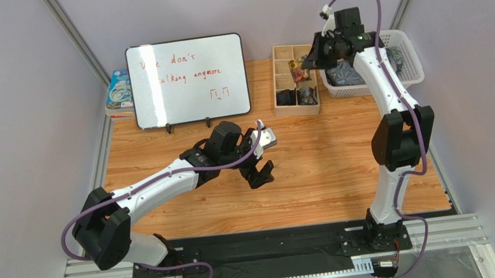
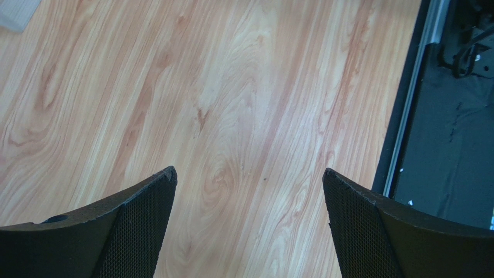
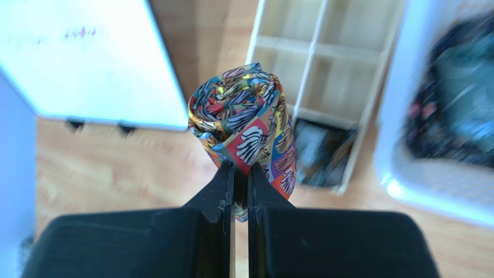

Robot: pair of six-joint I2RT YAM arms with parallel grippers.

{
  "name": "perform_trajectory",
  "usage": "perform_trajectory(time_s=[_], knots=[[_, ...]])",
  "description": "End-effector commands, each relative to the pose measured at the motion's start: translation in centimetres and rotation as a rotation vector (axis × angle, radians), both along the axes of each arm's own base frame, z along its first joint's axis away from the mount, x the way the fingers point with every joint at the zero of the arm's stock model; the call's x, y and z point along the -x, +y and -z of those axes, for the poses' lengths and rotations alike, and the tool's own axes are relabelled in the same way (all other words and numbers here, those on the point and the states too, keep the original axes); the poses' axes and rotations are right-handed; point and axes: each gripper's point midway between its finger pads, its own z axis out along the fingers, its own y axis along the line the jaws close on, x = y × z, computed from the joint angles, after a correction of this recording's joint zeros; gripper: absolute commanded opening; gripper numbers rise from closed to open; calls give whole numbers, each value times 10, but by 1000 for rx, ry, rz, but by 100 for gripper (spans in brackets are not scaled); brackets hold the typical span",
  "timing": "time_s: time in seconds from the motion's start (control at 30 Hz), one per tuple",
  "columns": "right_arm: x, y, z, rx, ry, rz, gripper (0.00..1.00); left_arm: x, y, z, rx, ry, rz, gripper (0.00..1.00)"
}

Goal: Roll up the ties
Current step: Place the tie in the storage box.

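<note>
You are working over the light wood-grain desk, and nothing is lying flat on its open middle for rolling. At its far right corner, the white slotted plastic basket is holding a heap of dark blue-grey ties, not yet rolled by the look of them. Just left of it, the shallow wooden compartment tray is carrying dark bundles in its near cells, probably finished rolls, though they are too small to be sure of.

Your right arm is reaching over the far end of that tray. Its tool is pinching the multicoloured yellow-red printed tie with the jaws nearly together on the lower edge, so the tight coil is standing proud above the fingertips and clear of the desk. Your left tool is hanging over bare wood near the middle, jaws spread wide and holding nothing.

So the rolling of this tie is looking done, and you are at the stowing step. The next move is calling for a steady descent into an empty cell, keeping the coil upright and seating it against the dividers before letting go, since a loose release could let it spring open. Then the basket is waiting.
</note>
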Motion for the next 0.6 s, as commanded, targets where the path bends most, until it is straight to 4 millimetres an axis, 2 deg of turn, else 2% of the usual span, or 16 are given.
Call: perform_trajectory(time_s=[0.0, 0.03, 0.13, 0.23, 0.4, 0.57], knots=[[-55, -32, 4, 151, -78, 139, 0, -5, 16, -1, -16, 0, -58, 99], [-69, -35, 8, 168, -85, 158, 0, -7, 18, -1, -17, -3, -65, 100], [-87, -40, 20, 197, -85, 186, 0, -10, 25, 2, -22, -9, -84, 99], [-94, -37, 40, 209, -61, 190, 0, -11, 31, 7, -27, -1, -100, 99], [-92, -26, 66, 224, -2, 184, 0, -17, 38, 10, -30, -8, -115, 100], [-74, -25, 90, 239, 105, 225, 0, -21, 41, 10, -24, -15, -119, 99]])
